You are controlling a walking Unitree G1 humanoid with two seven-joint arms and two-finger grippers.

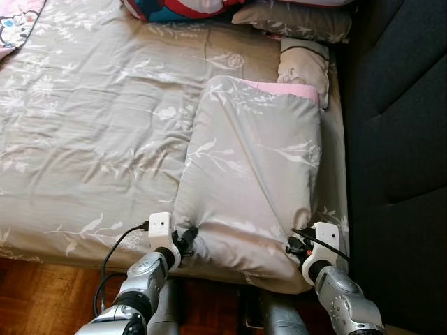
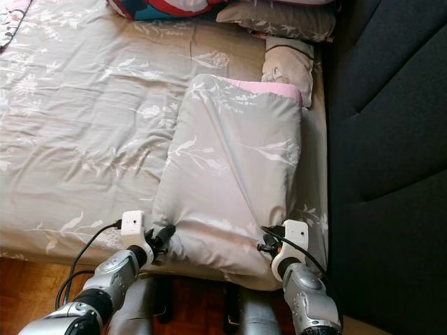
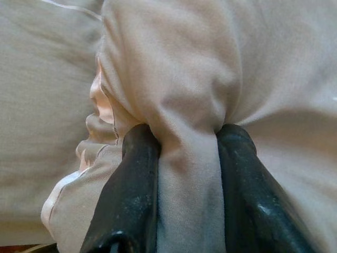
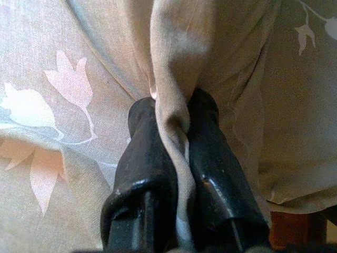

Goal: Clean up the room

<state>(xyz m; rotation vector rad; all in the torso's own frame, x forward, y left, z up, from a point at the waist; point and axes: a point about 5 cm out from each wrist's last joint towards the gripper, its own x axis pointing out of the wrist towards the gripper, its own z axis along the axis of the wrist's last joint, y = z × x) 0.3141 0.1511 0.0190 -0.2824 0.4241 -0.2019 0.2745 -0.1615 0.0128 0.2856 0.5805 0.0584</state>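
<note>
With our left claw (image 1: 187, 241) and right claw (image 1: 292, 246) each clamped shut on a near corner of the folded blanket (image 1: 255, 167) lying on the bed (image 1: 84, 139), uneven pulling could undo its fold.

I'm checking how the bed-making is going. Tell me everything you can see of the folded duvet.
The folded duvet is soft grey-beige cloth with a pale leaf print and a pink lining showing at its far edge. It lies folded in a rough rectangle on the right side of the bed, near edge overhanging. The left claw and right claw each pinch a near corner, cloth bunched between the fingers.
</note>
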